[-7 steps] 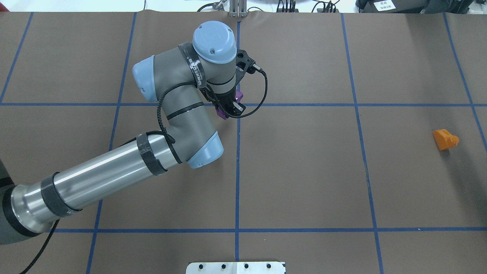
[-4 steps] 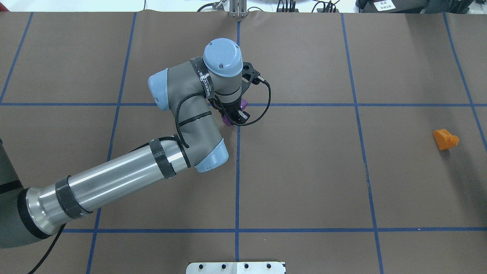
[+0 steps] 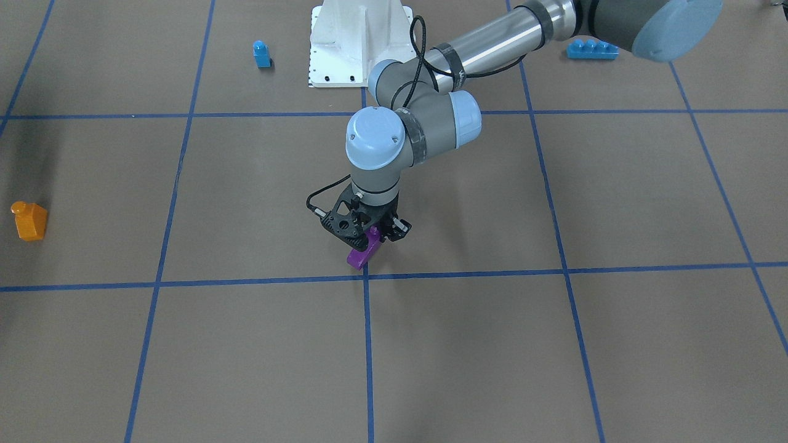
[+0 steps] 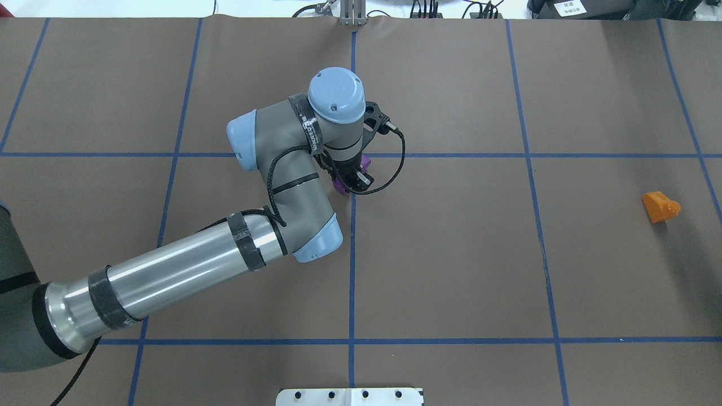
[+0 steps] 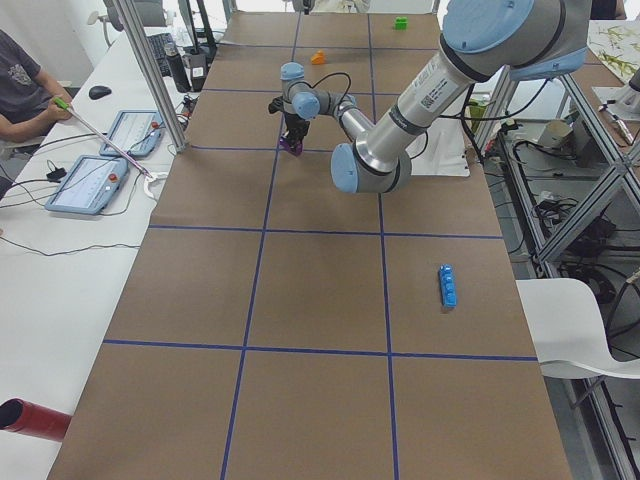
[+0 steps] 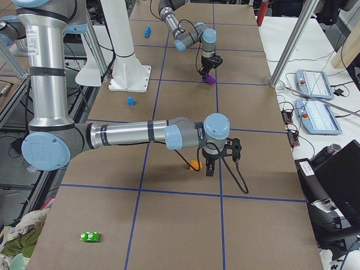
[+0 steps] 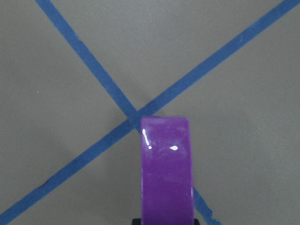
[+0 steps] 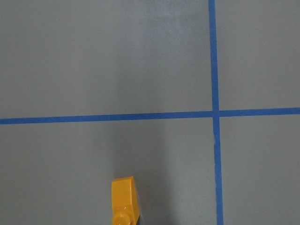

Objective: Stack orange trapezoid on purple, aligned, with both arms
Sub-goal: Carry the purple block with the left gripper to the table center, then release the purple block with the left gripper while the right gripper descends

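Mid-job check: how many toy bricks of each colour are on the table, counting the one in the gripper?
Purple: 1, the purple brick held in the left gripper
Orange: 1, the orange trapezoid
Blue: 2, a small blue brick and a long blue brick
Green: 1, a green brick
Total: 5

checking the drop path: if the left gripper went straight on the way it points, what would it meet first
The left gripper points down, shut on the purple brick. That brick's lower end would probably meet the table first, near the blue tape crossing; its height above the table is unclear.
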Available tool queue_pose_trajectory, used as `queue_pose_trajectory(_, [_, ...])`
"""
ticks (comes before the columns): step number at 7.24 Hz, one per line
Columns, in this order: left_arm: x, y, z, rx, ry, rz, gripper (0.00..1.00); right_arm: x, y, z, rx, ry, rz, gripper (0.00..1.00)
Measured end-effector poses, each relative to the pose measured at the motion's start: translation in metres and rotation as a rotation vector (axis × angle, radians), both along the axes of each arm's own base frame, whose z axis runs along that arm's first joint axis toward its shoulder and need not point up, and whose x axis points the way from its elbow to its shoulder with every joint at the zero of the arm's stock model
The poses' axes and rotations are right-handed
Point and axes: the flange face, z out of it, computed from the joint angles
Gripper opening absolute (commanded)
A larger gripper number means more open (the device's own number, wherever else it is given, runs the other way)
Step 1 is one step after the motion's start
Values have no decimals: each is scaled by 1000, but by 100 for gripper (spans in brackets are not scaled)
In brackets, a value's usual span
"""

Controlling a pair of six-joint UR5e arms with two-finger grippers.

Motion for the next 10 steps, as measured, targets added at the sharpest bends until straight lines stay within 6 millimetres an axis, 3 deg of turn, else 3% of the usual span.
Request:
queue_pose_trajectory(1, [5,5,-4,-1,3,6,56,0,0,0,0,0,0,100])
queue_pose_trajectory(2, [9,8,-5,-2,2,11,100,0,0,0,0,0,0,100])
queue_pose_trajectory(6, [9,7,-14,8,26,3,100,-2,-1,-3,8,1,-4,100])
queue_pose_trajectory(8, [-25,-28,-46,-1,30,-49,100,-19,0,-5,14,8,-29,100])
queue_pose_trajectory(10, [-87,-57,-92,-43,28,-90,100,-64,7,-1,23,45,-17,100])
